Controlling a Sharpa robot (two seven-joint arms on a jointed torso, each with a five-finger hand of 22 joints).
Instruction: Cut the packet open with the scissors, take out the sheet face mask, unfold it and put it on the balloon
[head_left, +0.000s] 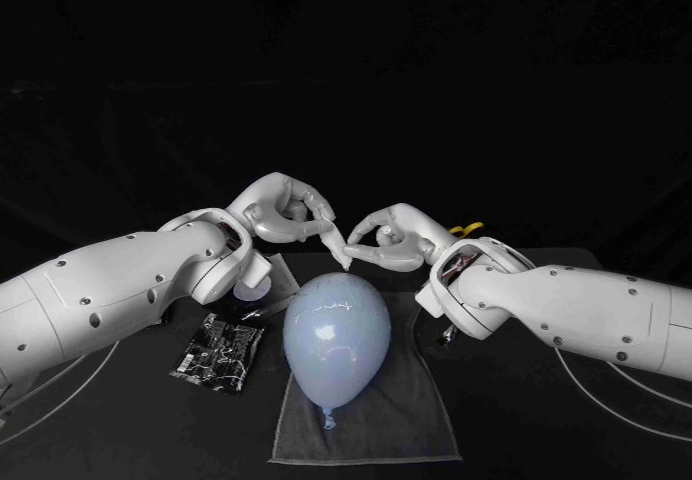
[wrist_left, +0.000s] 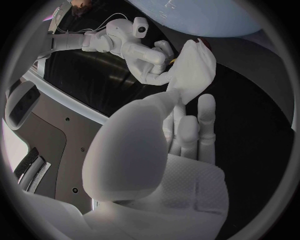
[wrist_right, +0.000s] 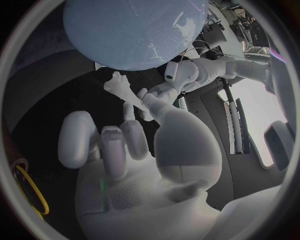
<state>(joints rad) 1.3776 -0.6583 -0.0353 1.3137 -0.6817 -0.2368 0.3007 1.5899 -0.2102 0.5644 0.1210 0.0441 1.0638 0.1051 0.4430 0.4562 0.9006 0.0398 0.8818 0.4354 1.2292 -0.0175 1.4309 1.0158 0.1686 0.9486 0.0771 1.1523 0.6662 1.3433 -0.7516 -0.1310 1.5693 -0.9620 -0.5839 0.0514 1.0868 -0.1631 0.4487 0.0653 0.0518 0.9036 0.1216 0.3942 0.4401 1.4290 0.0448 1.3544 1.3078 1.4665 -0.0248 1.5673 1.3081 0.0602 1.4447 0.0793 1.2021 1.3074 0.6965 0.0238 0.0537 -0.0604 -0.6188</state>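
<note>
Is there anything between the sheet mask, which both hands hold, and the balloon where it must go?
Nothing visible does. The left hand and the right hand hold the sheet mask close to the balloon's far end. The packet lies beside the balloon on its left, and the scissors lie behind the right arm, both aside.

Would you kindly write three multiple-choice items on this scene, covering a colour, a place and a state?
1. What colour is the balloon?
A) red
B) pale blue
C) yellow

2. Where does the black packet lie?
A) atop the balloon
B) in a person's hand
C) beside the grey towel, on the robot's left

3. The sheet mask is:
A) pinched by the left hand and right hand
B) spread over the balloon
C) lying on the towel

Answers:
1 B, the head view shows it pale blue.
2 C, it rests off the towel's edge.
3 A, both hands' fingers hold it beyond the balloon.
</note>
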